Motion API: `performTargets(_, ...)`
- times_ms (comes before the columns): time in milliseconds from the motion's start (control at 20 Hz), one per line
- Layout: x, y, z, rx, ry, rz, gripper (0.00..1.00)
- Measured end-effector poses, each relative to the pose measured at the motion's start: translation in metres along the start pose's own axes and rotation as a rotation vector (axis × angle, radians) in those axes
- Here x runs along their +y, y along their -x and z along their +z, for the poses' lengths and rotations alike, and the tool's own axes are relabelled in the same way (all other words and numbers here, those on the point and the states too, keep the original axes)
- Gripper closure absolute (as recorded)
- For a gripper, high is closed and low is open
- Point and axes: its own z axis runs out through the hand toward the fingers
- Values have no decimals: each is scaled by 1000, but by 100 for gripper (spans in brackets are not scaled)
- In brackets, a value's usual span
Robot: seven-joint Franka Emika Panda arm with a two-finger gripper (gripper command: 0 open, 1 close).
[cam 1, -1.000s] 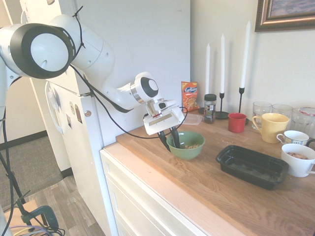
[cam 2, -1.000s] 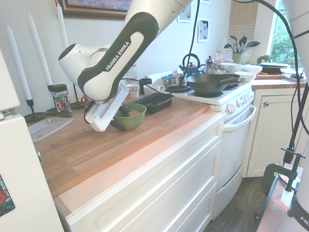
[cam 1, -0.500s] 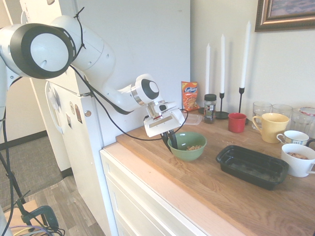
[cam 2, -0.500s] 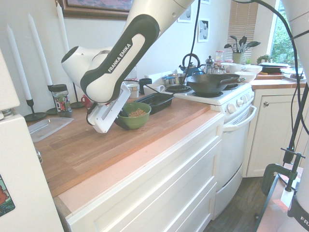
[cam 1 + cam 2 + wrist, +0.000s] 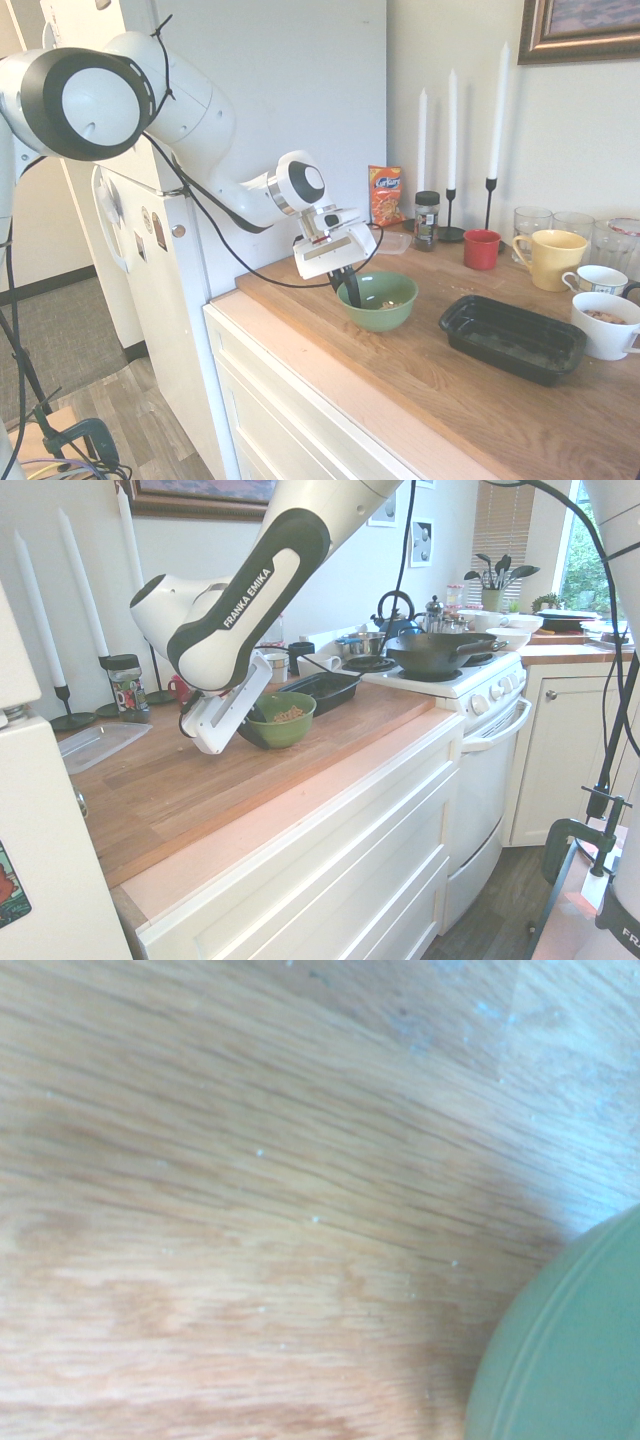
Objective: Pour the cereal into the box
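Note:
The green bowl [image 5: 382, 305] rests at the near left of the wooden counter [image 5: 420, 390]; tan cereal [image 5: 288, 715] lies inside it. My gripper [image 5: 348, 287] is shut on the bowl's left rim, one finger inside and one outside. The bowl [image 5: 280, 723] looks slightly tilted; I cannot tell whether it is off the wood. The box [image 5: 512, 338], a shallow black tray, lies to the bowl's right, apart from it, and shows behind the bowl as the box [image 5: 318, 690] in the second exterior view. The wrist view shows counter wood and the bowl's outer wall [image 5: 570, 1360].
Against the back wall stand white candles [image 5: 452, 120], an orange snack bag [image 5: 385, 194], a spice jar [image 5: 426, 219], a red cup [image 5: 481, 249], a yellow mug [image 5: 550, 258], white mugs [image 5: 605, 324] and glasses. A clear container [image 5: 95, 745] lies flat. A stove with a wok [image 5: 440, 652] adjoins the counter.
The fingers have closed on the bowl's rim. The bowl has shifted and tipped a little with the gripper; more cereal shows in the second exterior view.

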Motion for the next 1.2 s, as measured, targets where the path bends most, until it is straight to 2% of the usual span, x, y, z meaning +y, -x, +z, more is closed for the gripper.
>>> performTargets(300,14,-14,-31,9,-55,46,100)
performTargets(500,33,-44,-52,-7,-115,93,100)
performTargets(900,105,-140,-73,-148,-361,169,100)
performTargets(1200,151,-189,-50,-311,-521,191,100)
